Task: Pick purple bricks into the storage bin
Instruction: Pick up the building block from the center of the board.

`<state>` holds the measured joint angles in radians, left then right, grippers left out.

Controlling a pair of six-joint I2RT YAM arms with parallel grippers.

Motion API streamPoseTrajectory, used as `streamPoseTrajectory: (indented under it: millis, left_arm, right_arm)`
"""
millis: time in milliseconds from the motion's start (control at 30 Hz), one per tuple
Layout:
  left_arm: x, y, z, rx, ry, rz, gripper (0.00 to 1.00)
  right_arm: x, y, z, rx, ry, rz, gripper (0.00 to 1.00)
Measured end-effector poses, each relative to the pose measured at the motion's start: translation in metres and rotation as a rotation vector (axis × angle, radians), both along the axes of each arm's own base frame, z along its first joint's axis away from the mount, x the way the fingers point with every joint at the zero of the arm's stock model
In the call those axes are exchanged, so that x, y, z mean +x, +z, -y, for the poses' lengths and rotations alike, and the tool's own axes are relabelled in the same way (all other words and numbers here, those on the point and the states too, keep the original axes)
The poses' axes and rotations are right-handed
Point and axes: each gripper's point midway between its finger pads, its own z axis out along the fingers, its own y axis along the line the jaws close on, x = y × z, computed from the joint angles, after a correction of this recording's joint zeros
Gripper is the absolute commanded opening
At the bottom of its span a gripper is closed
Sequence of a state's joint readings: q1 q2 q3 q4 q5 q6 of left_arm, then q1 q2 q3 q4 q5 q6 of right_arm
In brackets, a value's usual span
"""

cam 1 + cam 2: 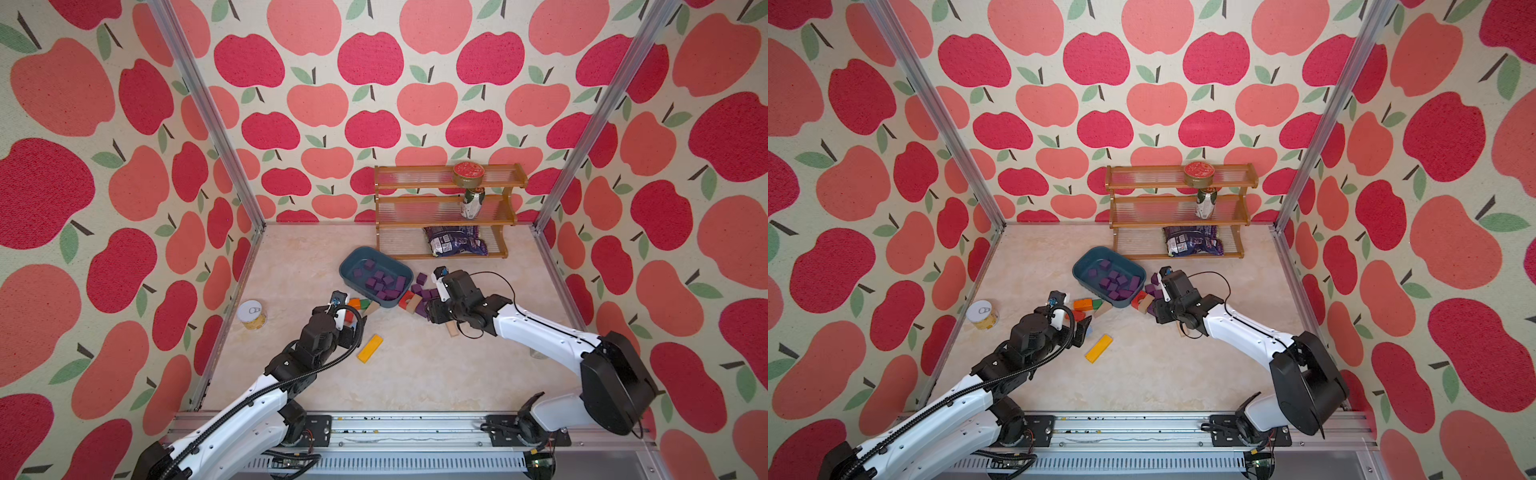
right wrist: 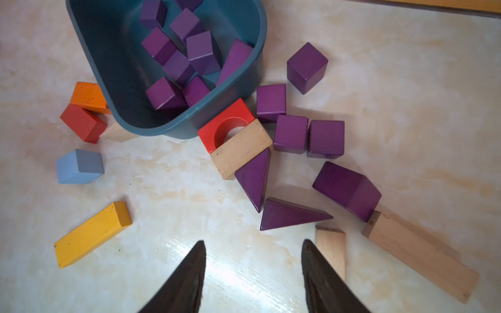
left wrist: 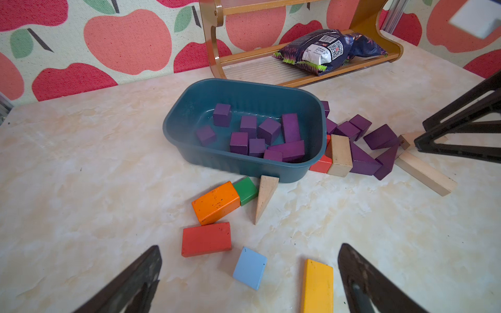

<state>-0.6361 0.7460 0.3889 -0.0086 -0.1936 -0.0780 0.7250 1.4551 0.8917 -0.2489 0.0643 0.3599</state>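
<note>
Gripping these purple bricks [image 2: 290,134] should be easy, I judge: small painted wooden blocks, light and rigid, nothing you could crush, though matte faces may slip if you pinch a corner. Take the cubes across two flat opposite faces. The wedges [image 2: 254,181] lie triangle-up, so one jaw must meet a slope; grip near the thick end and expect them to squirt.

About ten bricks already lie in the bin [image 2: 162,130]. Seven more sit on the table [image 2: 406,81] just outside the bin's short end, several touching, one wedge against a tan block [image 2: 241,151] that touches a red arch [image 2: 225,124].

Your right gripper [image 2: 253,242] hangs over bare table near that end, beside the outermost wedge, jaws part-way apart and empty. Your left gripper [image 3: 249,246] stands off the bin's long side above the coloured blocks [image 3: 215,202], jaws wide, holding nothing.

The table is smooth and pale-marbled, so bricks will likely slide when nudged. Behind the bin a rack [image 1: 399,172] and apple-print walls [image 1: 370,58] close you in.
</note>
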Motion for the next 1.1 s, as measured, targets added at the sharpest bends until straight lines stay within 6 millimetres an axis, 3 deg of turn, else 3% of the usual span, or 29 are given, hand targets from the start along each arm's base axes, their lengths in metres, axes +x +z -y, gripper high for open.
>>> streamPoseTrajectory:
  millis: [367, 867, 1100]
  left_arm:
    - [0.001, -0.006, 0.000, -0.001, 0.002, -0.013, 0.99]
    - [0.005, -0.010, -0.004, 0.001, 0.021, -0.026, 0.99]
    - [0.006, -0.010, -0.006, -0.003, 0.030, -0.028, 0.99]
  right_arm:
    - [0.001, -0.038, 0.006, -0.121, -0.019, -0.097, 0.55]
    - [0.024, -0.055, 0.012, -0.206, -0.072, -0.117, 0.60]
    - [0.025, -0.060, 0.015, -0.240, -0.070, -0.131, 0.59]
